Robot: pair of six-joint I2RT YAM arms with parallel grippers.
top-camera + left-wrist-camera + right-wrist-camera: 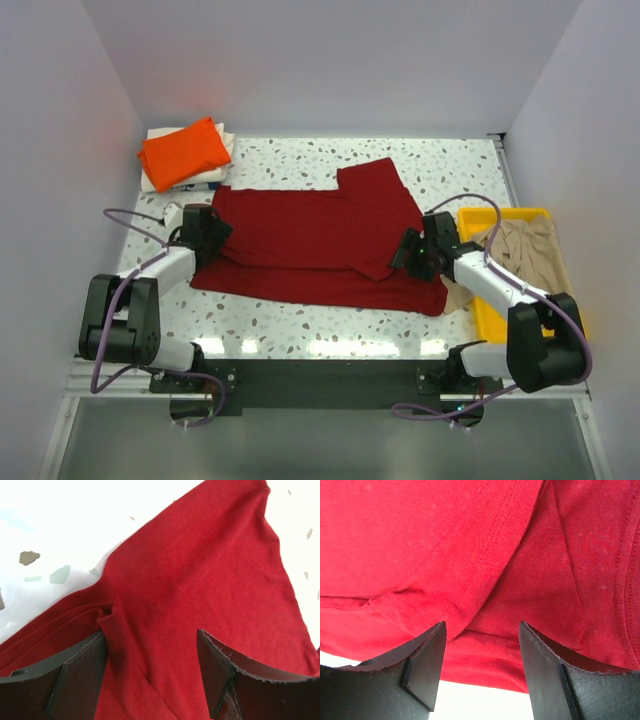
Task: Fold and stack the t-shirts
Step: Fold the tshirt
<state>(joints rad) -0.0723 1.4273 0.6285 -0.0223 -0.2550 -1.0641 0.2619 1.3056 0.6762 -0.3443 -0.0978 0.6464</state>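
The dark red t-shirt (pixel 318 238) lies spread across the middle of the table, partly folded, one sleeve at the back. My left gripper (pixel 212 232) sits at its left edge, jaws open over the red cloth (pixel 200 590). My right gripper (pixel 413 252) sits at its right edge, jaws open over layered red cloth and a hem (pixel 485 555). The bright orange t-shirt (pixel 184 150) lies folded on a whitish t-shirt (pixel 222 176) at the back left. The beige-tan t-shirt (pixel 527 248) lies crumpled in the yellow tray (pixel 484 322).
The yellow tray stands at the right edge of the speckled table (pixel 300 322). White walls enclose the table on the left, back and right. Both arms' bases and cables sit at the near edge.
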